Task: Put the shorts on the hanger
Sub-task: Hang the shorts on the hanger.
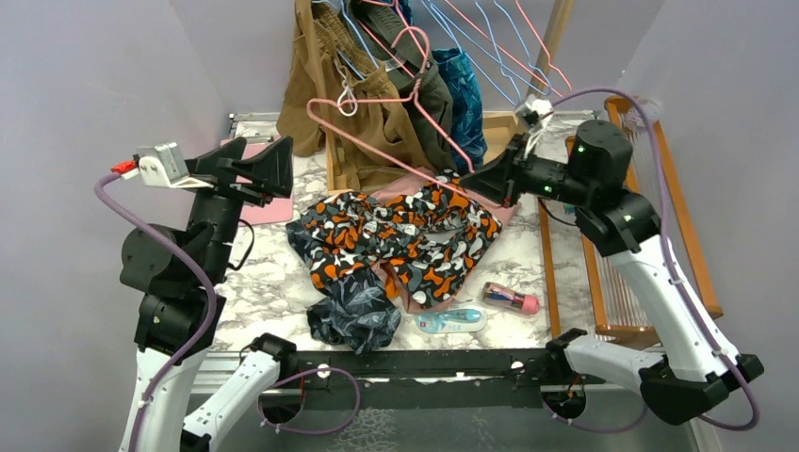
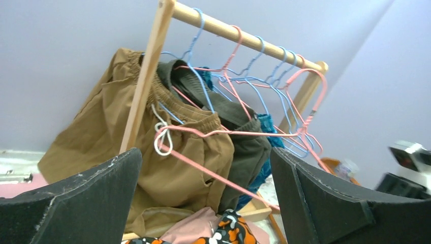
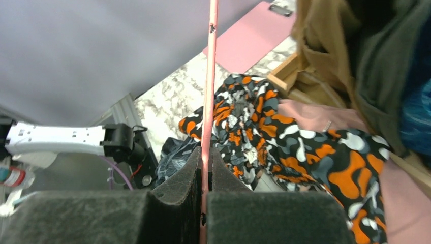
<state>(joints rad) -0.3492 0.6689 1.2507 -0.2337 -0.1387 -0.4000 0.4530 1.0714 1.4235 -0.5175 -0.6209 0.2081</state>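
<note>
Looking through the right wrist camera, I see the right gripper (image 3: 205, 152) clenched on the hanger (image 3: 209, 91): the thin pink wire runs straight between the two dark pads, which press together on it. From above, this gripper holds one lower corner of the hanger, and the wire frame slants up from there in front of the brown shorts (image 1: 325, 113) that hang on the wooden rack (image 2: 244, 38). The hook is up near the rail, but I cannot tell if it rests on it. The shorts (image 1: 405, 235) with orange, white and grey blobs lie crumpled in the middle of the marble table (image 1: 264, 282), just below the held corner and not on the hanger. They lie partly on top of dusty-pink shorts (image 1: 400, 188), and navy leaf-print shorts (image 1: 353, 315) touch their near edge. The left gripper (image 1: 271, 165) is raised over the left side of the table, well apart from the shorts, with its fingers (image 2: 91, 198) released wide and nothing between them. Light-blue hangers (image 2: 264, 96) hang on the rail. A pink bottle (image 1: 510, 298) lies near the shorts on the right.
</note>
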